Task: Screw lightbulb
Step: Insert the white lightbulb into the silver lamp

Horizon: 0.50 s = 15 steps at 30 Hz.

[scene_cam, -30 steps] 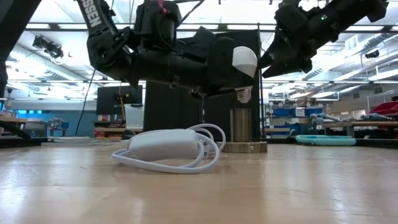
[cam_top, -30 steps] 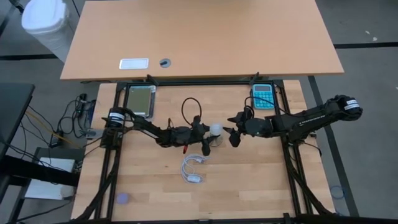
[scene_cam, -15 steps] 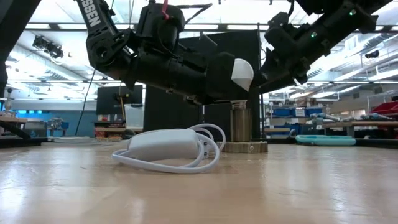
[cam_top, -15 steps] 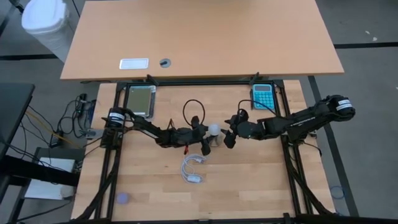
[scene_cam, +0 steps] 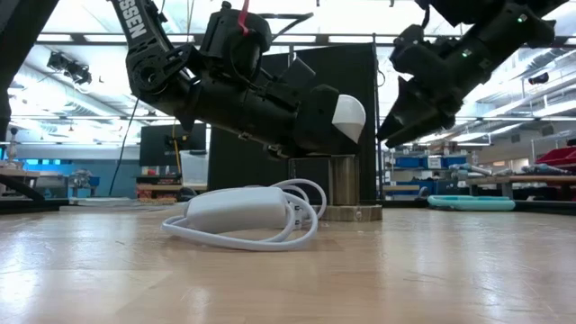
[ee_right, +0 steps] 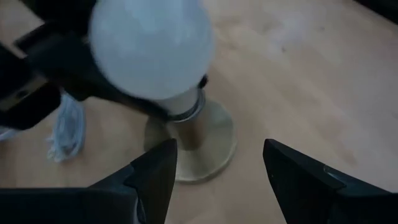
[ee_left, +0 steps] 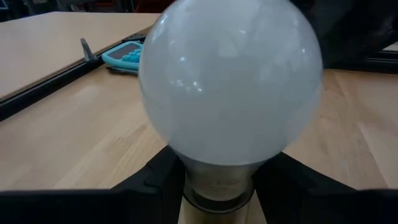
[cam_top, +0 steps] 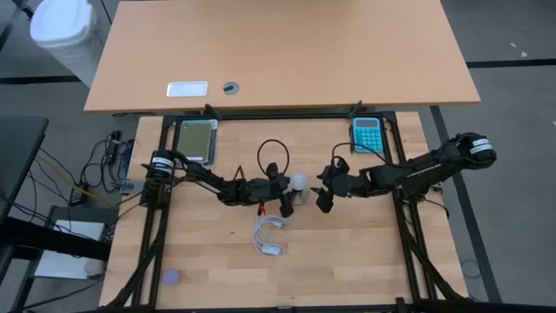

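Frosted white lightbulb (ee_left: 230,87), teal calculator (cam_top: 367,134), coiled white cable (scene_cam: 247,214)

You see high view evenly bright, soft short shadows under arms on bench (cam_top: 347,261). Low view strongly backlit: ceiling lights behind glare white, arms almost black silhouettes, near bench surface blurred. Left wrist view: lightbulb (ee_left: 230,87) very close, a bit soft, small highlights on its globe. Right wrist view blurred, lightbulb (ee_right: 152,50) overexposed, fingers (ee_right: 298,180) dark, out of focus.

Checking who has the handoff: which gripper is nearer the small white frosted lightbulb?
Left. The left gripper is clamped on the lightbulb at its base; the right gripper stands open beside it, not touching.
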Tool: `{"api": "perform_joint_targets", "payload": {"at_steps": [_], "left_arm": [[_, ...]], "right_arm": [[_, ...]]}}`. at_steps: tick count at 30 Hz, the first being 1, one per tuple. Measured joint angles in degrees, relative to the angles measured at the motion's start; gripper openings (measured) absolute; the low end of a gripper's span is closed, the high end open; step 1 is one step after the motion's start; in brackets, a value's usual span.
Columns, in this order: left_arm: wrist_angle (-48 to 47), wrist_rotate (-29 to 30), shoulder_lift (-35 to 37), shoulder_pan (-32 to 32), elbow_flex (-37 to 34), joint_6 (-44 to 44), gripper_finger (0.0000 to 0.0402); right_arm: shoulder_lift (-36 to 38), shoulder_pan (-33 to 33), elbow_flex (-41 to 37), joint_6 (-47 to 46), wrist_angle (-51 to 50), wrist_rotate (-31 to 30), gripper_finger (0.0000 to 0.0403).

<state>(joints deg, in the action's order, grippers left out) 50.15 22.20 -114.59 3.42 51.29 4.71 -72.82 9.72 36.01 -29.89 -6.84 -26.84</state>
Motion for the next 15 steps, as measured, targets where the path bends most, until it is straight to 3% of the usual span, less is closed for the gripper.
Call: {"api": "perform_joint_targets", "payload": {"at_steps": [9,15], "left_arm": [[-0.56,-1.49,0.0,0.07,0.02,0.42,0.017],[-1.87,-1.77,0.09,0.09,0.03,0.22,0.0189]], "right_arm": [[-0.2,1.15,-11.11,-1.07,18.65,-0.61,0.0242],[-0.2,1.15,-11.26,0.85,21.15,-0.47,0.0242]]}}
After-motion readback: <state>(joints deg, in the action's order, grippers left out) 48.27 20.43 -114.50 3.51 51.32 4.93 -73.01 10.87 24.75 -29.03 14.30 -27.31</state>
